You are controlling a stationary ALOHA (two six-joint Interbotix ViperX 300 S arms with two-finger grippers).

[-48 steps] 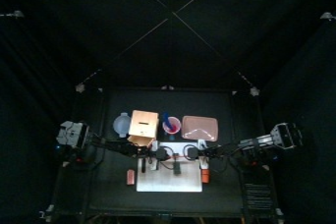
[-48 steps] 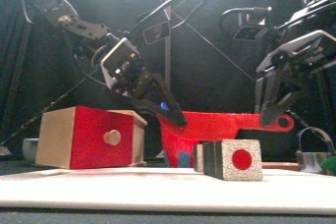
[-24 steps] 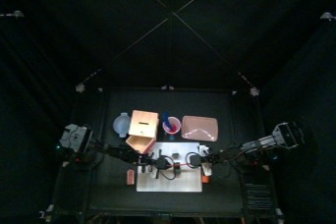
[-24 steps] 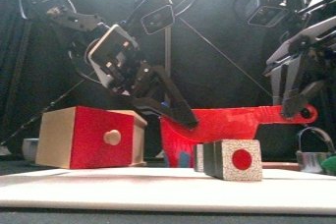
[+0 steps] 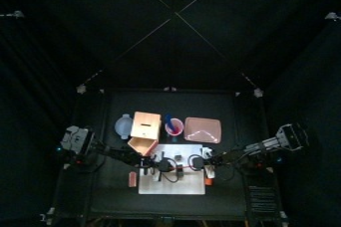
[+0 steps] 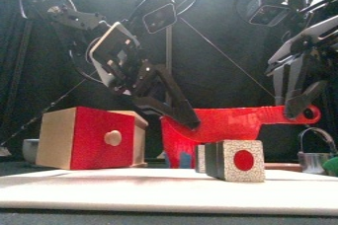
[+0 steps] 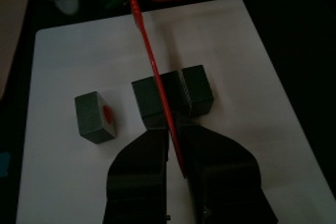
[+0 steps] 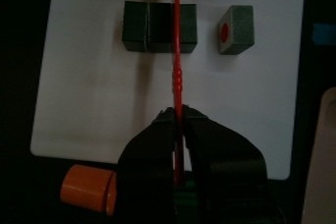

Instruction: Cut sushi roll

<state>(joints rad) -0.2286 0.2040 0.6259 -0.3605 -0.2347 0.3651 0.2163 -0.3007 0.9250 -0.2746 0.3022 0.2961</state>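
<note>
While both arms hang over the white cutting board, a red knife is held level between them above the sushi roll. The left hand is clamped on one end of the knife, its black jaws pinching the thin red edge. The right hand is clamped on the other end in the same way, near the looped handle seen from the front.

From both wrist views the knife runs as a thin red line straight across the middle of the roll, a dark green block lying on the board. A smaller cut piece, dark outside with a red centre, lies apart from it on the same board. In the front view this slice stands behind the roll, while a tan and red box sits off to the left on the tabletop. An orange object lies just beyond the board's edge.

The step in hand looks like lining up another cut. Next, both arms would need to lower together, keeping the blade level and square across the roll, then press through without dragging the roll sideways.
</note>
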